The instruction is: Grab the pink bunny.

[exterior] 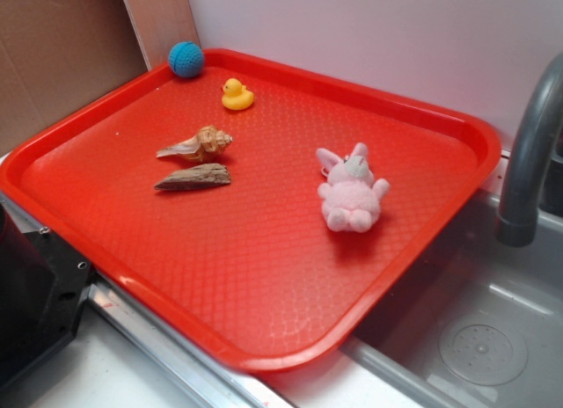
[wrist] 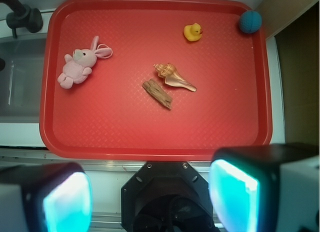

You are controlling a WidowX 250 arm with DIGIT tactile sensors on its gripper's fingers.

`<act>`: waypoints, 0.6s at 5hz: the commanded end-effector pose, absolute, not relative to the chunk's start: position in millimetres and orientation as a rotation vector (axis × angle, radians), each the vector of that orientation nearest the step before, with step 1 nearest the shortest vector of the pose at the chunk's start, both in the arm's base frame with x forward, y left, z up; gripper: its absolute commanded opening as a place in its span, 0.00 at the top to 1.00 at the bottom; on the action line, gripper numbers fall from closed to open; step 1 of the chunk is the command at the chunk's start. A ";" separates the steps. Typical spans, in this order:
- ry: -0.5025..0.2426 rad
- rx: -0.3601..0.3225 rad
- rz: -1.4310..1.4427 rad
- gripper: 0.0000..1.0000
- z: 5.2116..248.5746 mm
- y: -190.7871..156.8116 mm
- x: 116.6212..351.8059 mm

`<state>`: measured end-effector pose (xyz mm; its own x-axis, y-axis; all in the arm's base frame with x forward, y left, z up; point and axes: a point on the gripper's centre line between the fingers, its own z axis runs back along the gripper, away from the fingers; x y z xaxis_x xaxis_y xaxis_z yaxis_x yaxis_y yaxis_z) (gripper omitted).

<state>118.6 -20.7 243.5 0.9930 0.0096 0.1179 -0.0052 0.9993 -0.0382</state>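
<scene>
The pink bunny (exterior: 352, 194) (wrist: 79, 63) is a fluffy pale-pink plush lying flat on the red tray (exterior: 264, 276) (wrist: 150, 137), on the tray's sink side. In the wrist view my gripper (wrist: 150, 199) hangs high above the tray's near edge, over the robot base, far from the bunny. Its two cyan-lit fingers (wrist: 67, 204) stand wide apart with nothing between them. The gripper does not show in the exterior view.
On the tray also lie a yellow rubber duck (exterior: 237, 95) (wrist: 193, 32), a seashell (exterior: 199, 145) (wrist: 172, 76), a piece of wood (exterior: 194, 177) (wrist: 157, 93) and a blue ball (exterior: 186, 59) (wrist: 250, 21). A sink (exterior: 475, 329) with a grey faucet (exterior: 528, 162) adjoins the tray.
</scene>
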 end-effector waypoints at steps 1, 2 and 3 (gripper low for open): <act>-0.118 -0.038 0.007 0.00 243.5 -20.7 118.6; -0.117 -0.070 0.090 0.00 199.2 -54.3 145.9; -0.186 -0.185 0.213 0.00 180.0 -90.7 181.3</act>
